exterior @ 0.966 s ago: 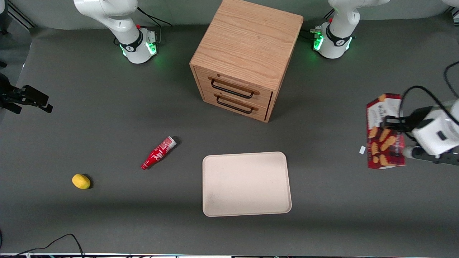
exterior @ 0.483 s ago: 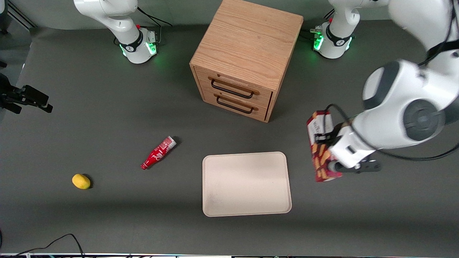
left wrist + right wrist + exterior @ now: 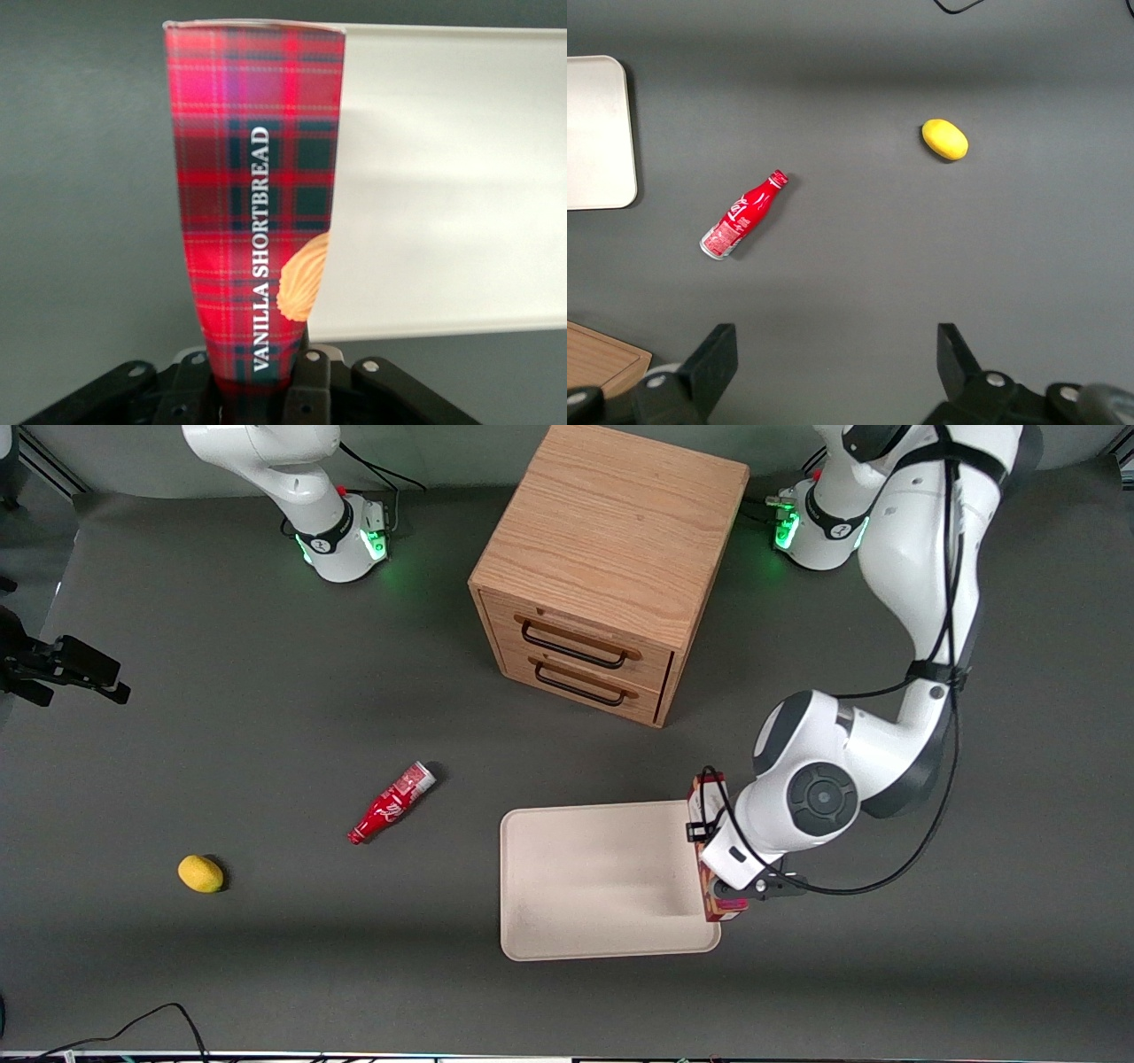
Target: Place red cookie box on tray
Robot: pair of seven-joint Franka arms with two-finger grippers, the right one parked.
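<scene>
Grey matting covers the table, where the tray (image 3: 602, 881) lies nearest the front camera. Over its rim at the working arm's end, the gripper (image 3: 257, 381) is clamped on the red cookie box (image 3: 706, 850), which is held edge-on, its long axis running from near to far. Farther off stands the wooden drawer cabinet (image 3: 611, 567).

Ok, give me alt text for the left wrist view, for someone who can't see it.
The gripper is shut on the red cookie box, a red plaid carton lettered "VANILLA SHORTBREAD", which runs up the picture from the fingers. Below it, one long edge of the box overlaps the cream tray; its other edge is over the dark grey table.
</scene>
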